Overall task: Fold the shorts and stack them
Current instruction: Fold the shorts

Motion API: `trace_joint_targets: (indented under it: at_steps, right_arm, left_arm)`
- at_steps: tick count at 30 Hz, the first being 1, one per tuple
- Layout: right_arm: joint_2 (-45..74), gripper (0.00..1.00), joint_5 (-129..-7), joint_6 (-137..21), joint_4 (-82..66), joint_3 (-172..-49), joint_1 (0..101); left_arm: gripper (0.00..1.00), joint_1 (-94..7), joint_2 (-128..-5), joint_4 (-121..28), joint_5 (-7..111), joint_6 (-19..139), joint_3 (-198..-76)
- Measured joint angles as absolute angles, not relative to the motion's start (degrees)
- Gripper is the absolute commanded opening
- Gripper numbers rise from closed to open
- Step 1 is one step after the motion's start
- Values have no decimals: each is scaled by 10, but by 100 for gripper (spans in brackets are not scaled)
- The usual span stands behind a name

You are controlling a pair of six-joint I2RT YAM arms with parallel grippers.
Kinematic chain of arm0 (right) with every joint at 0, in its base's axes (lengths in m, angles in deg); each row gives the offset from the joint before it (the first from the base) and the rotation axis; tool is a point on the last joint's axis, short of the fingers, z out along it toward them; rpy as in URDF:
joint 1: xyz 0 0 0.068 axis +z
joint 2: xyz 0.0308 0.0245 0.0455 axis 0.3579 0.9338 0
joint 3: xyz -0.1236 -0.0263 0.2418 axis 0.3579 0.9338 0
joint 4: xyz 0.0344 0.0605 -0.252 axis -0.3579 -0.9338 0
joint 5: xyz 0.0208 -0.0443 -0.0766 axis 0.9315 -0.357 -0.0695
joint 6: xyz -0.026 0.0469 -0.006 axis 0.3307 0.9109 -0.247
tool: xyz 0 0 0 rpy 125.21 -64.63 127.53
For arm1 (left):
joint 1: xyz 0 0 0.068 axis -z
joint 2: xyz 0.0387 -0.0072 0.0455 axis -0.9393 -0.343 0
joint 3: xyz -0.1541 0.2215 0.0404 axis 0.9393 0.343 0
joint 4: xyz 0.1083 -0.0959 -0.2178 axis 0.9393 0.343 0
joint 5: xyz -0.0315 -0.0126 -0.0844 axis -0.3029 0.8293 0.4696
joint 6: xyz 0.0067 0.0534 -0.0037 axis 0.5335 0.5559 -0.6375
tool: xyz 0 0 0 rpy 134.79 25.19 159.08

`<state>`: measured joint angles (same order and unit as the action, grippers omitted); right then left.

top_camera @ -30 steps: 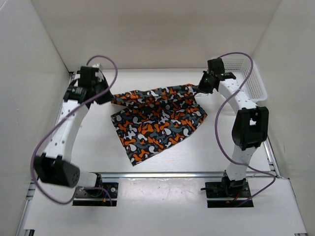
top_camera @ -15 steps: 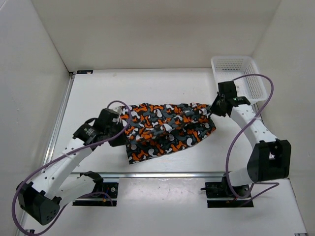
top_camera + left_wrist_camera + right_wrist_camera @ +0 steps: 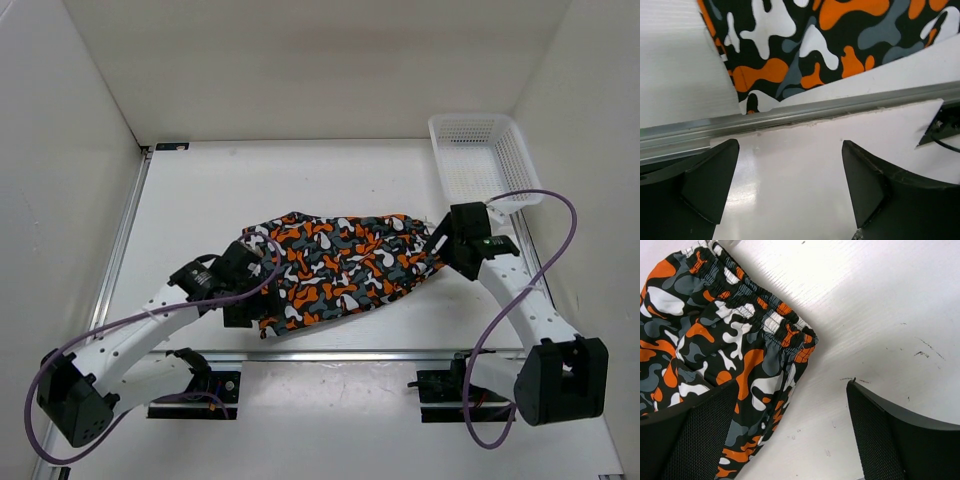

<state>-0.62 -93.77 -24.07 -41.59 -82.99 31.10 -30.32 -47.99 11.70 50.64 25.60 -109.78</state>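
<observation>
I was looking down on a white table (image 3: pixel 300 180) boxed in by plain white panels: a back wall (image 3: pixel 320 70), a left wall (image 3: pixel 60 200) and a right wall (image 3: pixel 590 110). A metal rail (image 3: pixel 340 353) ran along the near edge, a second rail (image 3: pixel 128 230) up the left side. The light was soft and even. Close up, the tabletop carried small dark marks (image 3: pixel 922 347), perhaps scuffs.

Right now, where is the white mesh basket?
In the top view, the basket sits in the far right corner, beyond and apart from the shorts lying mid-table.
</observation>
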Motion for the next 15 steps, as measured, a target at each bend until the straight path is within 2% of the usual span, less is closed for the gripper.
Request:
trace_joint_targets:
  at_steps: [2, 9, 12, 15]
  right_arm:
    - [0, 93, -935, -241, -416, -830, 311]
    - [64, 96, -887, -238, -394, -824, 300]
    - [95, 93, -872, -235, -374, -816, 297]
    - [135, 83, -861, -229, -348, -808, 295]
  left_arm:
    - [89, -303, -492, 122, 494, 247, -1107]
    - [83, -306, -565, 110, 451, 223, -1122]
    - [81, -323, -617, 95, 438, 219, -1128]
    - [77, -350, -666, 76, 430, 221, -1137]
